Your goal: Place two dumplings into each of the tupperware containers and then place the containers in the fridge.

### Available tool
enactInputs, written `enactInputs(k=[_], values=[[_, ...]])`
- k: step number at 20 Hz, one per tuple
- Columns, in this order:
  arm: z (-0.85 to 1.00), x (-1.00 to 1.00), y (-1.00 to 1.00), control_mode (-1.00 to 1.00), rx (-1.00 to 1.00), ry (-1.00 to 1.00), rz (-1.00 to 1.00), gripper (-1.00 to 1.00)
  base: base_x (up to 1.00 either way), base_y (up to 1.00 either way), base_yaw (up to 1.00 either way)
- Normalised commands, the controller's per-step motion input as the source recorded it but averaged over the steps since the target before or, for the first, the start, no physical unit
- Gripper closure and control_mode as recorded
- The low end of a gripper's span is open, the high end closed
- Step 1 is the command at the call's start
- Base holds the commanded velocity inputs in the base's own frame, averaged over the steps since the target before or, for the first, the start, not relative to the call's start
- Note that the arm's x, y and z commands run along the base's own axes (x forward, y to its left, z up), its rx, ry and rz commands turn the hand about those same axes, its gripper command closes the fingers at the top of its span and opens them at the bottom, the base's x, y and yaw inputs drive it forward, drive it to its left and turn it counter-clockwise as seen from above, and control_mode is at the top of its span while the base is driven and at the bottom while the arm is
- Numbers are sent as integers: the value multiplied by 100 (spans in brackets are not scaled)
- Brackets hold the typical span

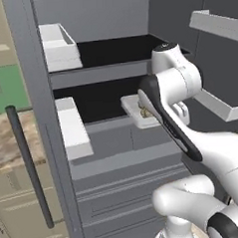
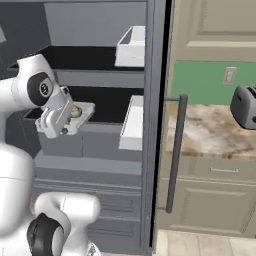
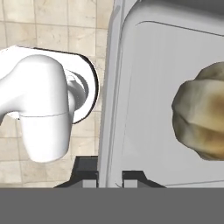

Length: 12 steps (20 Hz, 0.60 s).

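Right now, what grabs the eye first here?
The white arm reaching into the open fridge, carrying a tupperware container at the level of the lower black shelf. In the hand view its fingers are shut on the container's rim, with a tan dumpling inside. A toaster sits on the counter right of the fridge.

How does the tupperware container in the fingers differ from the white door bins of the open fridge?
The tupperware container is shallow with a low rim; the door bins are deep boxes. The container hangs out in front of the black shelf, its rim pinched by the fingers; the bins sit fixed on the fridge doors. The container carries a dumpling; I can't tell what the bins hold. Both are pale and rectangular.
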Motion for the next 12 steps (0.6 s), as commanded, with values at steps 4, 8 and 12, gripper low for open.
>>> enactInputs(k=[4,8,12], values=[[0,0,0,100,0,0,0,100,61,4,0],[0,0,0,100,0,0,0,100,47,0,0],[0,0,0,100,0,0,0,100,28,0,0]])
